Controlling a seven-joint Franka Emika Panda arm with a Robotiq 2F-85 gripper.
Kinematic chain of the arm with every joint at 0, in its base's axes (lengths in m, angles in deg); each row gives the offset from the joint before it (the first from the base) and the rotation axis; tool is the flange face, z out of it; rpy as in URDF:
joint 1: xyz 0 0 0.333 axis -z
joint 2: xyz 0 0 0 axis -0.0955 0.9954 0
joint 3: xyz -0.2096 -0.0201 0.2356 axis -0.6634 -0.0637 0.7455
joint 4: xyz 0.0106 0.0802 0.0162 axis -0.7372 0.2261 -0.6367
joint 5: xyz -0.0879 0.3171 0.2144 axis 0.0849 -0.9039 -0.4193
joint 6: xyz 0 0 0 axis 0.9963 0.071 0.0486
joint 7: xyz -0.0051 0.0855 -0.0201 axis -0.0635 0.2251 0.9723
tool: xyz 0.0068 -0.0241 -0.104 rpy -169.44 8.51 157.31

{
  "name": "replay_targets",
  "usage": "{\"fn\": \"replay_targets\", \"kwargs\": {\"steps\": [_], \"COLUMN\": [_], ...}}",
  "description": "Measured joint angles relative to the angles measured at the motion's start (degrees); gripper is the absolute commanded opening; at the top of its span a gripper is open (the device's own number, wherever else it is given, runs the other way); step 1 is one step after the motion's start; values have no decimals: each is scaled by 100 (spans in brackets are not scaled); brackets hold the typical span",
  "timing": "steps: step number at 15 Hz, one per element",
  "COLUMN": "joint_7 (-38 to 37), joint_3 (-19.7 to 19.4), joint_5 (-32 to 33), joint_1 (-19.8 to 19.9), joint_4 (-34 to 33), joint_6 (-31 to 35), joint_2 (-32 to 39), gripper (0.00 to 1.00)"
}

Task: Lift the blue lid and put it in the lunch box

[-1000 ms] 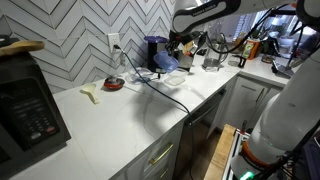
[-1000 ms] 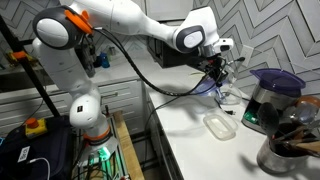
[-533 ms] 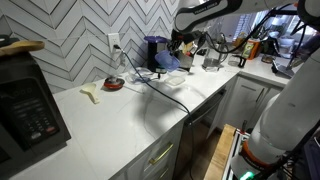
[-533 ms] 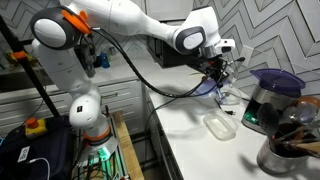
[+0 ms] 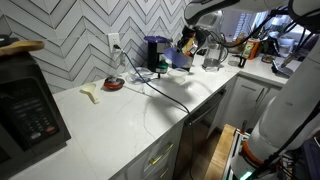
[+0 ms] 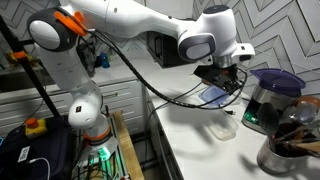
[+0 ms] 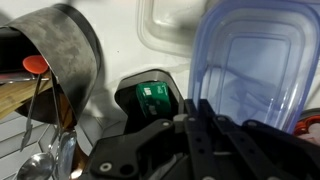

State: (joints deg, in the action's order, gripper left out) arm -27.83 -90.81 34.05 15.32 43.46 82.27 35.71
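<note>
My gripper (image 6: 222, 78) is shut on the blue lid (image 6: 217, 95) and holds it tilted in the air above the counter. In an exterior view the gripper (image 5: 190, 45) carries the lid (image 5: 183, 55) beside the coffee machine. In the wrist view the translucent blue lid (image 7: 255, 60) rises from my fingers (image 7: 205, 130). The pale lunch box (image 6: 221, 127) lies open on the white counter below the lid. Its rim also shows at the top of the wrist view (image 7: 172, 25).
A dark coffee machine (image 6: 272, 100) stands close beside the lid. A metal utensil holder (image 7: 60, 50) with spoons stands nearby. A round red dish (image 5: 114, 84) and a microwave (image 5: 25, 105) sit further along the counter. A black cable (image 5: 165, 85) crosses it.
The gripper has moved sideways with the blue lid, keeping it off the counter; the lid now hangs above the lunch box.
</note>
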Motion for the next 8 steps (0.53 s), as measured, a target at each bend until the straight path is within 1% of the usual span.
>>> {"fn": "replay_targets", "kwargs": {"steps": [1,3,4,6,8], "joint_7": [208,242,235,227,306], "joint_3": [-77,-82,-49,11,46], "joint_5": [-174,-188,-188,-188,-179], "joint_1": [48,107,105,103,103], "joint_4": [-8,-15,-22,-35,29], "joint_6": [43,51,51,85,514], "joint_2": [60,106,104,103,142], "gripper": [8,8,2,2,2]}}
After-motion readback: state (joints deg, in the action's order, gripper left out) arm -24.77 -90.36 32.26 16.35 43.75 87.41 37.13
